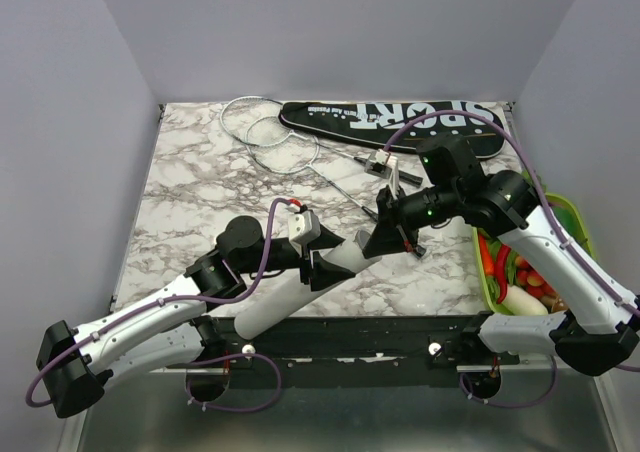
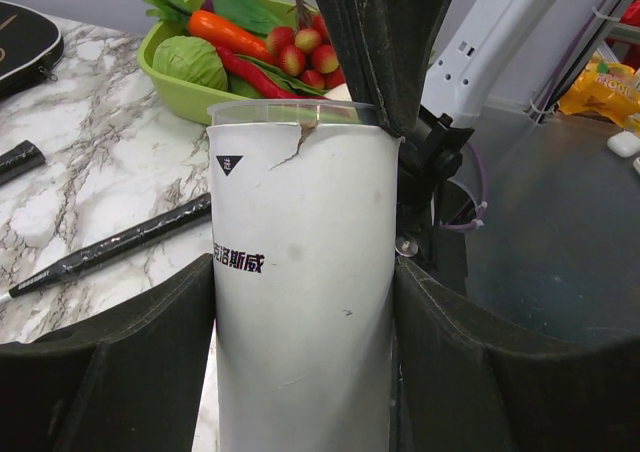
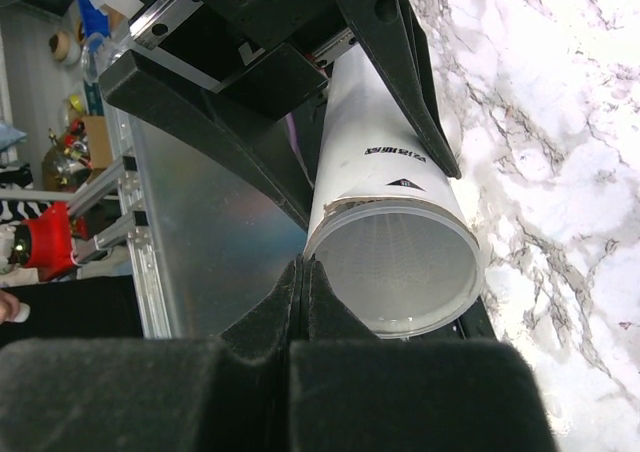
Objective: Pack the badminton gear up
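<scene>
My left gripper (image 1: 320,255) is clamped around a white shuttlecock tube (image 2: 305,272), one pad on each side, near the tabletop's near edge. My right gripper (image 3: 303,282) has its fingers pressed together, tips against the rim of the tube's clear lid (image 3: 400,262). Both rackets (image 1: 283,142) lie by the far edge, hoops beside the black SPORT bag (image 1: 400,122) along that edge. A green vegetable bowl (image 2: 190,100) sits at the right edge.
</scene>
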